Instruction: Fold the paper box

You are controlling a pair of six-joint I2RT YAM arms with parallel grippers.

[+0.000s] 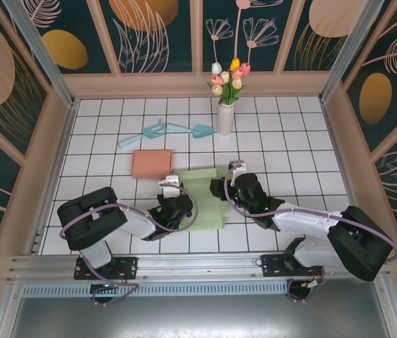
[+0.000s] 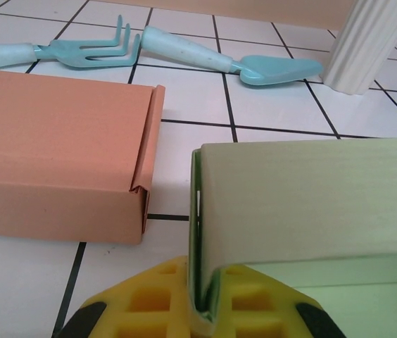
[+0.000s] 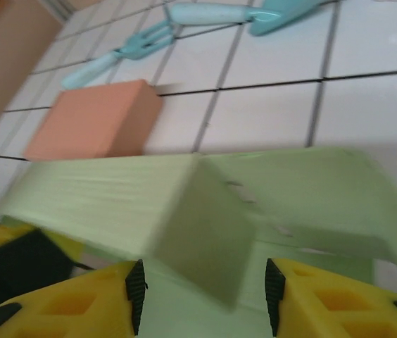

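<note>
The pale green paper box [image 1: 205, 201] lies partly folded on the tiles between the two arms. My left gripper [image 1: 177, 203] is at its left side, and its yellow fingers [image 2: 149, 299] are shut on an upright green wall of the paper box [image 2: 311, 197], with the left gripper [image 2: 209, 285] pinching the wall's lower corner. My right gripper [image 1: 221, 189] is at the box's right end. In the right wrist view the right gripper [image 3: 205, 296] stands open around a raised end flap of the paper box [image 3: 209, 232], with a gap on each side of the flap; this view is blurred.
A flat orange box [image 1: 151, 163] sits just behind and left of the green one, close to the left gripper. Two teal garden tools [image 1: 163, 131] lie further back. A white vase of flowers [image 1: 225, 116] stands at back centre. Wooden walls [image 1: 43, 176] enclose the tiled floor.
</note>
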